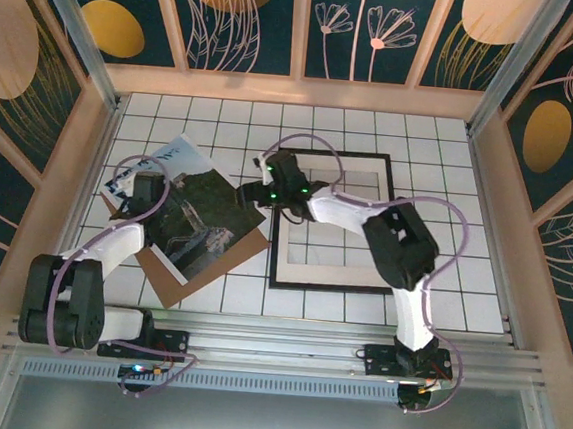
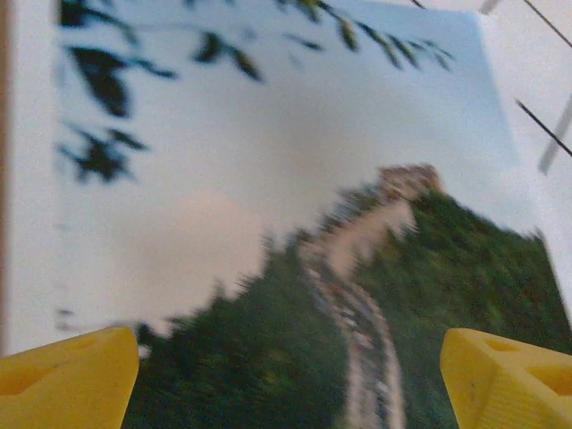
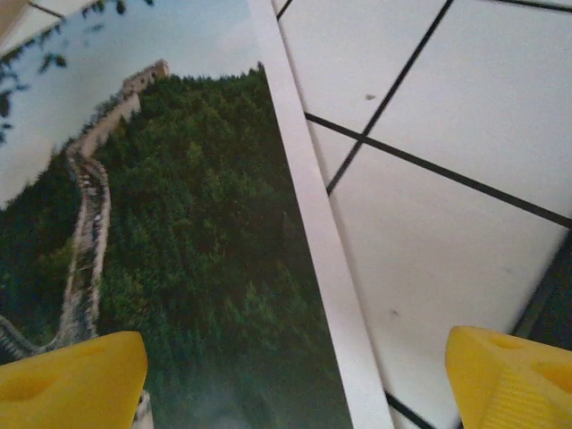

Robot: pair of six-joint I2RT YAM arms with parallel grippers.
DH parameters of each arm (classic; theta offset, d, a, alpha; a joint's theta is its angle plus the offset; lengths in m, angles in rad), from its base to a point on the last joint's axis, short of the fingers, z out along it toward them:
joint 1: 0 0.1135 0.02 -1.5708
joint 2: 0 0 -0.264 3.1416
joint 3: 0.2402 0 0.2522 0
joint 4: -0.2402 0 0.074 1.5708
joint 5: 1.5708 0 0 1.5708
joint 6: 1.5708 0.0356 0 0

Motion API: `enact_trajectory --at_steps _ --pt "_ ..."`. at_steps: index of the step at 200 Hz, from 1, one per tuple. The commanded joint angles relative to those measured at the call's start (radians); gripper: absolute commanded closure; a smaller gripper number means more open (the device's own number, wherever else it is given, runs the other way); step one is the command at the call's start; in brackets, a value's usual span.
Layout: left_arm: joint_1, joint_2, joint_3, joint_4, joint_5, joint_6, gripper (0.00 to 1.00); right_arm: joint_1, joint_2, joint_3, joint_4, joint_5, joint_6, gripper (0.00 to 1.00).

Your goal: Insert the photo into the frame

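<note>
The left pincer and right pincer hung spread above the photo; the wise move was pinching its white edge shallowly, lifting flat toward the frame

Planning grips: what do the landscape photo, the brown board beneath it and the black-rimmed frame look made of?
Rectangular landscape photo: likely thin printed paper, white-bordered, lying flat.
Plain brown backing board: matte cardboard or fibreboard, judging by its uniform dull colour.
Narrow black-rimmed picture frame: painted wood or plastic; too small to tell.
</note>
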Motion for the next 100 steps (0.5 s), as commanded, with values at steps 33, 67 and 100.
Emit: enact_trajectory --at_steps 33,67,100 --pt "0.061 0.047 -0.031 0.041 -0.012 0.028 0.1 0.002 0.203 0.263 -0.208 0.101 0.007 0.14" --pt "0.062 0.079 -0.049 0.052 0.007 0.028 0.08 0.012 0.282 0.366 -0.311 0.07 0.024 0.17" --pt "0.062 0.082 -0.086 0.068 0.041 0.017 0.08 0.016 0.297 0.378 -0.338 -0.007 0.061 0.2"
